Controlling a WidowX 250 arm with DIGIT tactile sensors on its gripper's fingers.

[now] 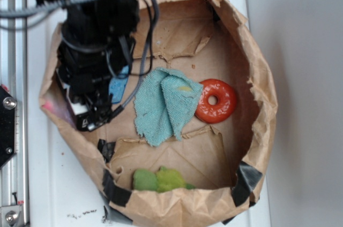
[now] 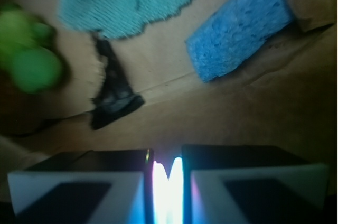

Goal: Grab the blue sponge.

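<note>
End effector point(image 2: 166, 182) over left side of paper bag point(image 1: 257, 77), fingers pressed nearly together, empty.
Blue sponge point(image 2: 240, 31) lay flat on bag floor, apart from the fingers, just beside teal cloth point(image 1: 163, 104); red ring point(image 1: 216, 100) touched cloth's right edge, green toy point(image 1: 159, 179) at front wall.

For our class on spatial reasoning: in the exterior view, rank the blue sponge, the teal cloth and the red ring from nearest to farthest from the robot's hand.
1. Blue sponge, right beside the hand.
2. Teal cloth, mid-bag.
3. Red ring, beyond the cloth.
</note>
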